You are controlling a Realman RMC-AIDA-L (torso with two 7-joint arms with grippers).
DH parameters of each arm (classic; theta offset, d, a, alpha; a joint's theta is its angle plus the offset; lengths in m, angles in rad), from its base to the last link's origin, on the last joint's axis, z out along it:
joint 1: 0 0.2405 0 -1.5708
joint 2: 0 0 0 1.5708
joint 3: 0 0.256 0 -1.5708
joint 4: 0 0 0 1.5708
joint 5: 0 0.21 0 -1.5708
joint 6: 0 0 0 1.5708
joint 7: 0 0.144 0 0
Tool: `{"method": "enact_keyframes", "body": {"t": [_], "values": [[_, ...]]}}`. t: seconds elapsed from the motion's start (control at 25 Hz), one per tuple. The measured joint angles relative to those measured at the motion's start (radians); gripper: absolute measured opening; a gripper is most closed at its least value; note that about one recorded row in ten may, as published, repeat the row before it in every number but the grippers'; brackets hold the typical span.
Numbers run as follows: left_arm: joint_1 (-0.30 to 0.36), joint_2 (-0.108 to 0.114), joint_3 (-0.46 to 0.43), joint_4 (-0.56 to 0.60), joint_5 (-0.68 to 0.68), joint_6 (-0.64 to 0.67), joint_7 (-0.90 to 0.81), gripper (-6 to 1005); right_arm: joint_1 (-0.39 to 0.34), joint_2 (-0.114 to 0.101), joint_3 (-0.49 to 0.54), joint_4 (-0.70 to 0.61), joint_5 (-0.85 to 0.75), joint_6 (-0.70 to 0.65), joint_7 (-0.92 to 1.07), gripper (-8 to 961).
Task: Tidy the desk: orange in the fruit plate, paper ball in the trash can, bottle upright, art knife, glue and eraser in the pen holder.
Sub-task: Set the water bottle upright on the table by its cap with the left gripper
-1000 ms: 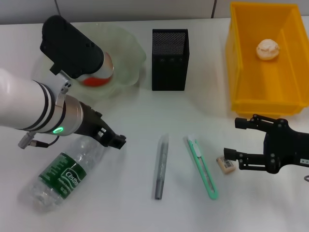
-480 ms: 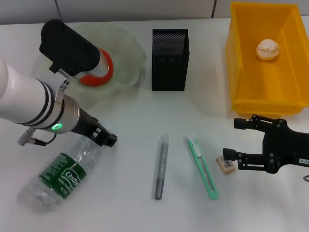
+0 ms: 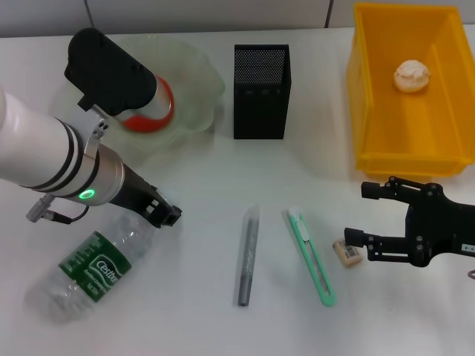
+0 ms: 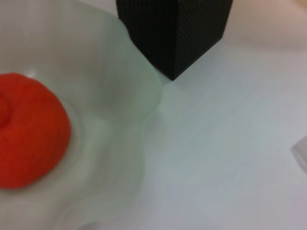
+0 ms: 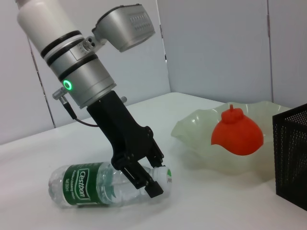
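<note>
A clear bottle (image 3: pixel 89 268) with a green label lies on its side at the front left. My left gripper (image 3: pixel 167 215) is at its neck, and in the right wrist view my left gripper (image 5: pixel 154 178) has its fingers closing around the neck just behind the white cap. The orange (image 3: pixel 148 115) lies in the pale green fruit plate (image 3: pixel 197 85). The grey glue stick (image 3: pixel 249 256), green art knife (image 3: pixel 312 256) and eraser (image 3: pixel 346 252) lie on the desk. My right gripper (image 3: pixel 360 213) is open, just beside the eraser. The paper ball (image 3: pixel 413 75) lies in the yellow trash can (image 3: pixel 364 111).
The black mesh pen holder (image 3: pixel 261 90) stands at the back centre, between plate and trash can. In the left wrist view the orange (image 4: pixel 29 132), plate rim (image 4: pixel 129 100) and pen holder (image 4: pixel 177 28) show close up.
My left gripper has drawn back a little to the left along the bottle's neck. The bottle has shifted slightly with it. The right arm has not moved.
</note>
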Motion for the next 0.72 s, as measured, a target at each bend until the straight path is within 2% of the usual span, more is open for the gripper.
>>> {"method": "enact_keyframes", "body": {"t": [0.16, 0.2, 0.28, 0.32, 0.36, 0.4, 0.48, 0.6, 0.72], "values": [[0.025, 0.003, -0.034, 0.027, -0.061, 0.005, 0.058, 445, -0.001, 0.0, 0.001, 0.0, 0.0, 0.001, 0.003, 842], [0.057, 0.004, -0.077, 0.062, -0.11, 0.007, 0.109, 445, -0.002, 0.0, 0.001, 0.0, 0.0, 0.001, 0.009, 842], [0.078, 0.004, -0.106, 0.082, -0.135, 0.007, 0.137, 445, -0.002, 0.0, 0.002, 0.001, 0.0, 0.001, 0.012, 842], [0.129, 0.005, -0.172, 0.122, -0.195, 0.003, 0.214, 445, -0.001, 0.0, 0.001, -0.001, 0.0, 0.001, 0.018, 842], [0.129, 0.005, -0.172, 0.122, -0.195, 0.003, 0.214, 445, -0.001, 0.0, 0.001, -0.001, 0.0, 0.001, 0.018, 842], [0.181, 0.005, -0.234, 0.15, -0.277, -0.01, 0.299, 445, -0.001, 0.0, 0.002, -0.004, 0.0, 0.001, 0.023, 842], [0.207, 0.005, -0.262, 0.159, -0.32, -0.016, 0.346, 445, -0.001, 0.0, 0.002, -0.005, 0.0, 0.001, 0.024, 842], [0.288, 0.006, -0.348, 0.163, -0.509, -0.027, 0.552, 444, 0.003, 0.0, 0.001, -0.006, 0.0, 0.001, 0.025, 842], [0.349, 0.005, -0.397, 0.129, -0.677, -0.038, 0.765, 444, 0.004, 0.0, 0.002, -0.006, 0.0, 0.001, 0.026, 842]]}}
